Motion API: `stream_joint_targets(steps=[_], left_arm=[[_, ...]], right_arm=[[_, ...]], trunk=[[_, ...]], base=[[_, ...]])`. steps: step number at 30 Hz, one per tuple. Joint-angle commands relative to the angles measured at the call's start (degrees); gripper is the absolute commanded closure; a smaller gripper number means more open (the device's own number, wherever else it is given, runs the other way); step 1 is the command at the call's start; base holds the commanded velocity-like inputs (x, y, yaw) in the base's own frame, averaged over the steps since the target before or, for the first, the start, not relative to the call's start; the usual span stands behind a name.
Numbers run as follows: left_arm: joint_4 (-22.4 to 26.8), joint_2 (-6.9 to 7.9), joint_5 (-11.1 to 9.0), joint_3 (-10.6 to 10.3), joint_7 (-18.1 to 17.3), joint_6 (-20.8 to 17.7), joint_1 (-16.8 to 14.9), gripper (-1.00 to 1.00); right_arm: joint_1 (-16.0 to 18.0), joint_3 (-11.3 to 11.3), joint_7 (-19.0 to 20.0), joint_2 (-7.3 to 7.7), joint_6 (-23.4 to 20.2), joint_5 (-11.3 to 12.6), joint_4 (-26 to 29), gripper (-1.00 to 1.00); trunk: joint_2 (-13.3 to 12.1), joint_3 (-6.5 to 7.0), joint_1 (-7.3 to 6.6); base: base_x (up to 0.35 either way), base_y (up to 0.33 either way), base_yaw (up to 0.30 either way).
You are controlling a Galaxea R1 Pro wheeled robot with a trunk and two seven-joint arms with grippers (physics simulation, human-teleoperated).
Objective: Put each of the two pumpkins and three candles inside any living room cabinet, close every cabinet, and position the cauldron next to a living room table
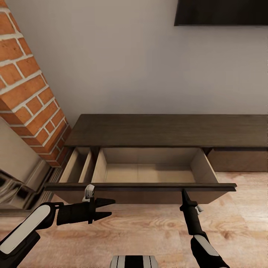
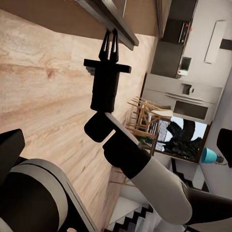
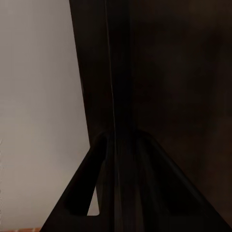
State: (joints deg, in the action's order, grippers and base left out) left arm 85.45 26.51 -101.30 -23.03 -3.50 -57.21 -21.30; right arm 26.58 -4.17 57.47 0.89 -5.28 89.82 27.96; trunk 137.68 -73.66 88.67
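Observation:
The long, low dark-brown cabinet point(image 1: 167, 130) stands against the wall with one wide drawer point(image 1: 149, 173) pulled out; its beige interior is empty. My right gripper point(image 1: 183, 192) points up at the drawer's dark front panel point(image 1: 141, 187), and in the right wrist view its fingers point(image 3: 79, 193) straddle that panel's edge. In the left wrist view the same gripper point(image 2: 111, 38) shows its fingers nearly together at the panel. My left gripper point(image 1: 111, 207) hovers open and empty in front of the drawer's left end, pointing right. The pumpkins, candles and cauldron are out of view.
A red brick column point(image 1: 29, 93) and a shiny grey fireplace point(image 1: 18, 175) stand left of the cabinet. A narrow open compartment point(image 1: 76, 165) sits beside the drawer, and a shut drawer front point(image 1: 238, 160) lies to its right. A dark screen point(image 1: 219, 11) hangs above. Wooden floor point(image 1: 149, 230) lies below.

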Motion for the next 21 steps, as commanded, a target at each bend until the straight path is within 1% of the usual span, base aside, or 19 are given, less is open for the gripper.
stream_joint_targets(steps=[1,8,21], left_arm=[[0.0,0.04,0.2,-0.1,-0.4,0.0,0.0,-1.00],[0.0,0.03,0.3,-0.1,-0.4,-0.1,-0.1,-1.00],[0.0,0.04,0.3,-0.1,-0.4,-0.1,-0.1,-1.00]], right_arm=[[0.0,0.3,0.7,-0.01,-0.9,0.5,0.2,1.00],[0.0,0.3,0.7,-0.01,-0.9,0.5,0.2,1.00],[0.0,0.3,0.7,-0.01,-0.9,0.5,0.2,1.00]], trunk=[[0.0,-0.03,-0.03],[0.0,-0.03,-0.03],[0.0,-0.03,-0.03]], base=[[-0.031,0.000,0.000],[-0.062,0.000,0.000],[-0.024,0.000,0.000]])
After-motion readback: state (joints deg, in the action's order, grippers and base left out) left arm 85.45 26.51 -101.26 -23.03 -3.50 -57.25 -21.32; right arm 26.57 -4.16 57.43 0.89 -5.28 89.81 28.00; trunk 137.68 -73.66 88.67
